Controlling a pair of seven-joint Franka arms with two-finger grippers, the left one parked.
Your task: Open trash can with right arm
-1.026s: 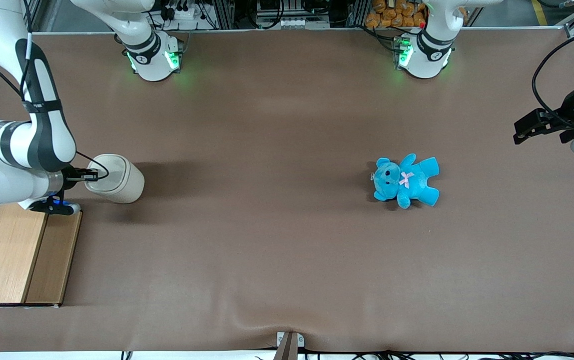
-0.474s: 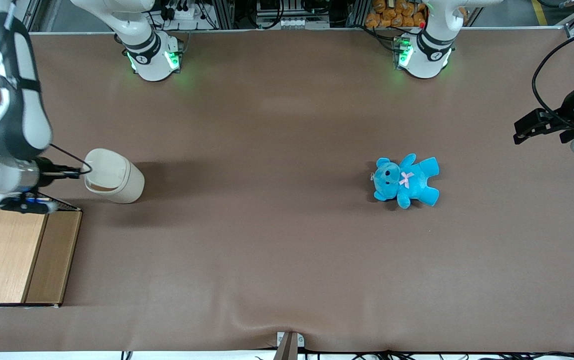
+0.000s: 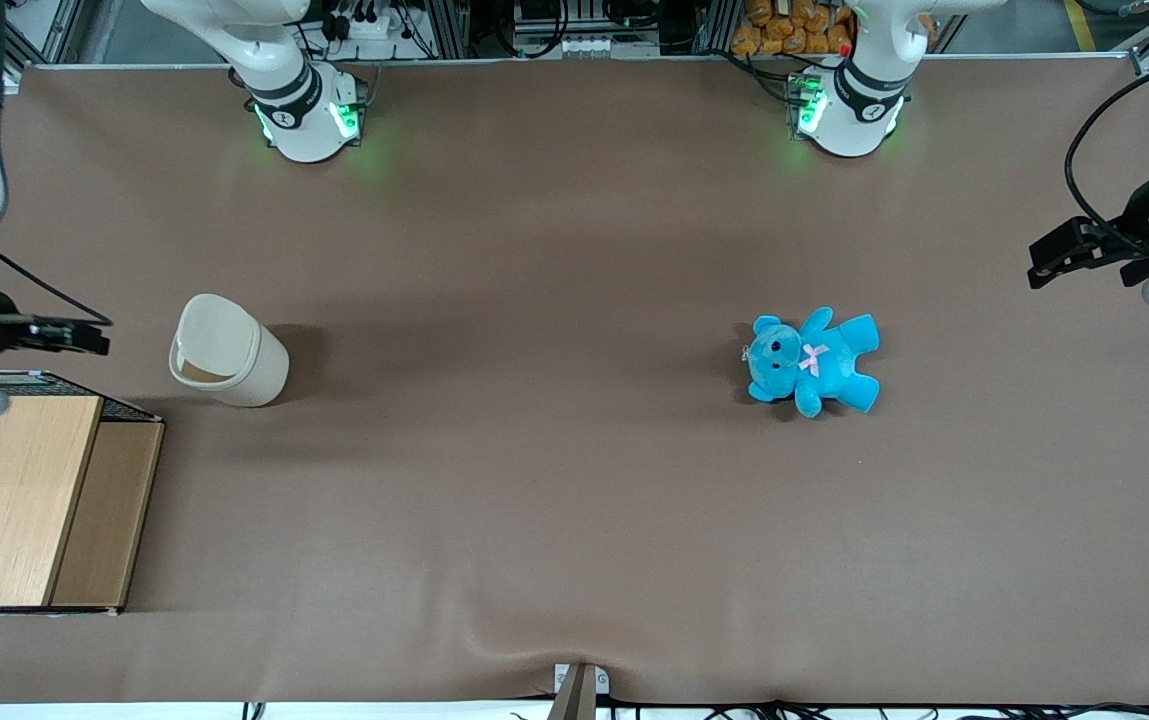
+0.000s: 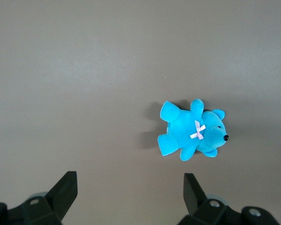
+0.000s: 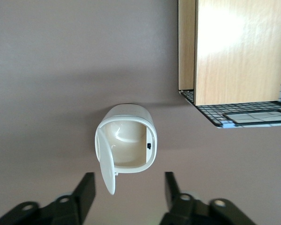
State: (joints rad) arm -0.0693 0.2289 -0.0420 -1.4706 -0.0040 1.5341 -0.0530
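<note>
The cream-white trash can stands on the brown table toward the working arm's end. Its hinged lid stands up and the mouth is open. In the right wrist view the trash can shows its empty inside, with the lid swung out to one side. My right gripper is open and empty, apart from the can, raised beside it over the wooden box's edge. In the right wrist view the gripper holds nothing between its fingers.
A wooden box with wire mesh sits at the working arm's end, nearer the front camera than the can; it also shows in the right wrist view. A blue teddy lies toward the parked arm's end.
My gripper has drawn back from the trash can's lid toward the table's end and risen. The lid, down a second ago, now stands open.
</note>
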